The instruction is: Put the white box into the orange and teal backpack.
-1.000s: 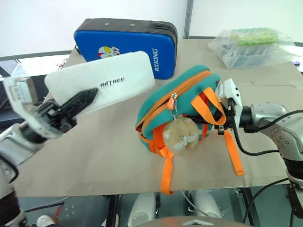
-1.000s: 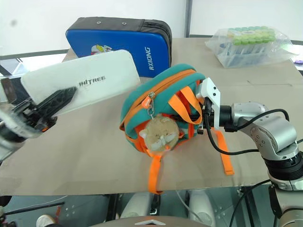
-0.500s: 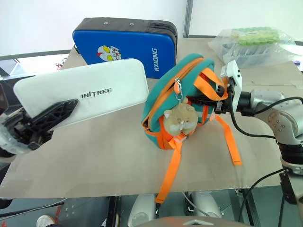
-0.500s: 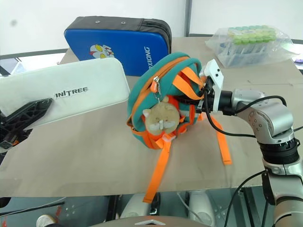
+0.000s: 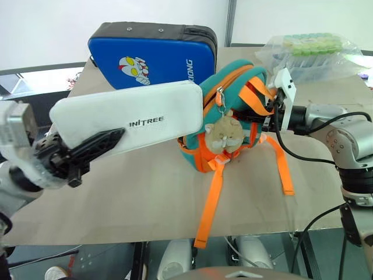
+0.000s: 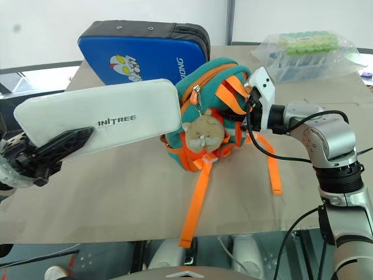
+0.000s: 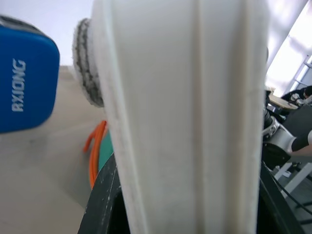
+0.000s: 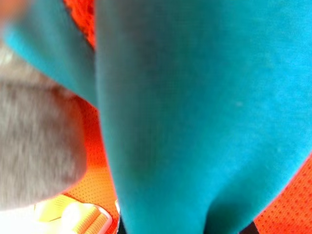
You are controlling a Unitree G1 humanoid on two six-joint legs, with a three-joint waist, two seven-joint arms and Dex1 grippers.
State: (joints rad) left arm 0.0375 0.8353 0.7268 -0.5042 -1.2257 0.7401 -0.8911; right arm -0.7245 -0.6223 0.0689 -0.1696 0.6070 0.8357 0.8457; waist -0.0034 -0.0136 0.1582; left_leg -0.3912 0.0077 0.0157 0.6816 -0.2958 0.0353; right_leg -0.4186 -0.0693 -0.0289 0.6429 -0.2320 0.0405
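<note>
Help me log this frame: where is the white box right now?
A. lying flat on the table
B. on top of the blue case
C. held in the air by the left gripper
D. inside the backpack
C: the white box sits off the table in the left gripper, its far end beside the backpack.

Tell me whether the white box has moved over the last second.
Yes. The white box, held by the left gripper, has moved toward the backpack; its far end now overlaps the backpack's teal edge, and it sits lower against the fixed blue case.
</note>
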